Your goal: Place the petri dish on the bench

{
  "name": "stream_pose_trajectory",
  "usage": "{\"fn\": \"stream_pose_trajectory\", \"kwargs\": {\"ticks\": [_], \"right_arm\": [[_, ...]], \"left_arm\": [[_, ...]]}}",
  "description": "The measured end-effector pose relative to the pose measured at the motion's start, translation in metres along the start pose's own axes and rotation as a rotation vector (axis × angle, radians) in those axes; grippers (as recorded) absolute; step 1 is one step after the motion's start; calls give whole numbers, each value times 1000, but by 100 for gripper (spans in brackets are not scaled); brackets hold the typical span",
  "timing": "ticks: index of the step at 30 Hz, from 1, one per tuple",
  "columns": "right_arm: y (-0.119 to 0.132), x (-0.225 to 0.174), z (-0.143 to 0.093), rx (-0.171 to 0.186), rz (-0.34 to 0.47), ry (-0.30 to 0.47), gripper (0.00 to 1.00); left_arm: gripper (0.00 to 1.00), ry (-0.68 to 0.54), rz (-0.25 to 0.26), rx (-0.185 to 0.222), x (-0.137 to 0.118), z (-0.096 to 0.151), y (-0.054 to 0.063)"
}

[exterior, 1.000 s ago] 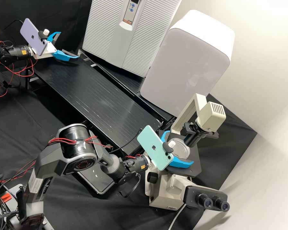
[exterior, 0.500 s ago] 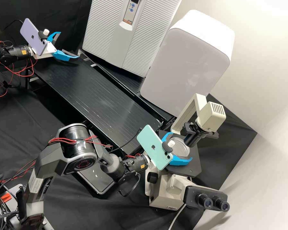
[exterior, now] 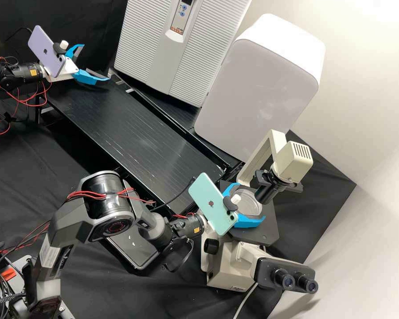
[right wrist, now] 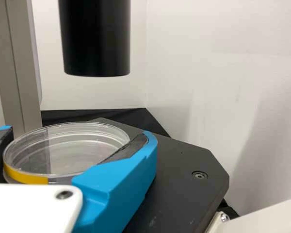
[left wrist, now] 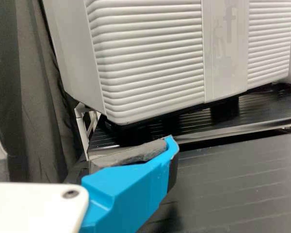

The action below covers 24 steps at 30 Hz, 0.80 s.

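In the high view, my right gripper (exterior: pixel 252 201) is shut on the clear petri dish (exterior: pixel 249 204), a blue finger at either side, over the microscope's dark stage (exterior: pixel 267 229). The right wrist view has the right gripper (right wrist: pixel 79 130) around the round dish (right wrist: pixel 80 154), whose lower rim carries a yellow band; the dish lies level, and whether it touches the stage (right wrist: pixel 179 182) I cannot tell. My left gripper (exterior: pixel 96 62) stands open above the far left end of the black bench (exterior: pixel 133 128). In the left wrist view, that left gripper (left wrist: pixel 81 132) has nothing between its fingers.
The microscope's black condenser tube (right wrist: pixel 97 41) hangs over the stage, beside its upright arm (exterior: pixel 256 163); eyepieces (exterior: pixel 295 282) jut out in front. A ribbed grey appliance (exterior: pixel 164 48) and a white box (exterior: pixel 257 95) stand along the back of the bench.
My right gripper's fingers have drawn together onto the dish, and the gripper has shifted slightly left and upward in the high view. The left arm has kept still.
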Motion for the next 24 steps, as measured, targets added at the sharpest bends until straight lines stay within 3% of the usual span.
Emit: {"fn": "stream_pose_trajectory", "kwargs": {"ticks": [13,24], "right_arm": [[-15,-35,-18,14,-28,64,0],[-22,-95,-37,78,-53,144,0]], "left_arm": [[100,0,0,0,0,0,0],[100,0,0,0,0,0,0]]}}
